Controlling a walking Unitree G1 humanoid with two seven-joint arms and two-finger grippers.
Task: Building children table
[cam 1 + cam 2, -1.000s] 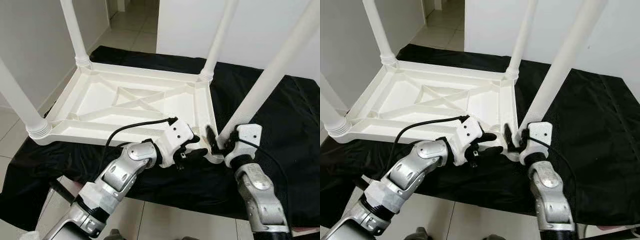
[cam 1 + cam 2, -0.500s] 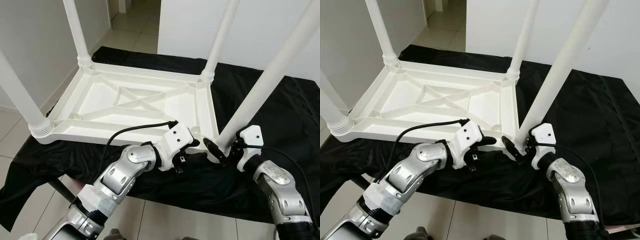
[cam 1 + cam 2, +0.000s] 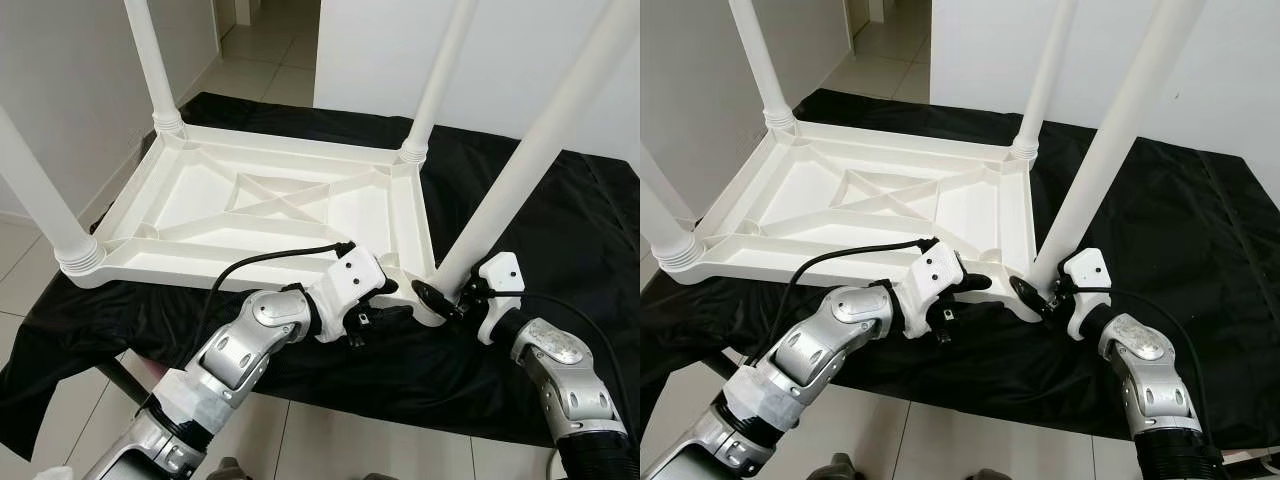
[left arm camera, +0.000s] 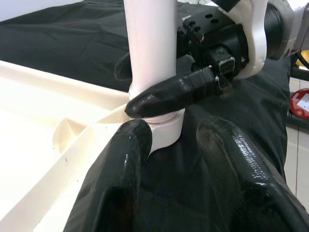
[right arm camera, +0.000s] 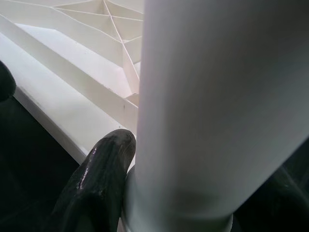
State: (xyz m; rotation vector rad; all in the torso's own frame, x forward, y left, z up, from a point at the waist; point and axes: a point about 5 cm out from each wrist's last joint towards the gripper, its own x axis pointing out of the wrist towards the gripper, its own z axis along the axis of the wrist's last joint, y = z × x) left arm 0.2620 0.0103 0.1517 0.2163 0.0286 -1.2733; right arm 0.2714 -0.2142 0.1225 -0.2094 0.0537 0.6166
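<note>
A white plastic children's table [image 3: 190, 205] lies upside down on a black cloth, its legs pointing up. My right gripper [image 3: 440, 298] is shut on the base of the near right leg [image 3: 530, 160], just above the corner socket. In the right wrist view that leg [image 5: 217, 96] is close up, with one black finger [image 5: 96, 179] pressed against it. My left gripper [image 3: 392, 300] is open at the same corner, its fingers [image 4: 120, 179] low beside the socket and pointing at the leg [image 4: 149, 48].
The black cloth [image 3: 560, 230] covers a low support with tiled floor [image 3: 260, 60] beyond and white walls on both sides. Three other legs stand up, such as the near left leg [image 3: 40, 205]. A red object [image 4: 300, 102] lies off to the right.
My right wrist swung out to the right and lower, so its fingers now reach the leg base from the side. The left gripper drew back slightly along the table's edge.
</note>
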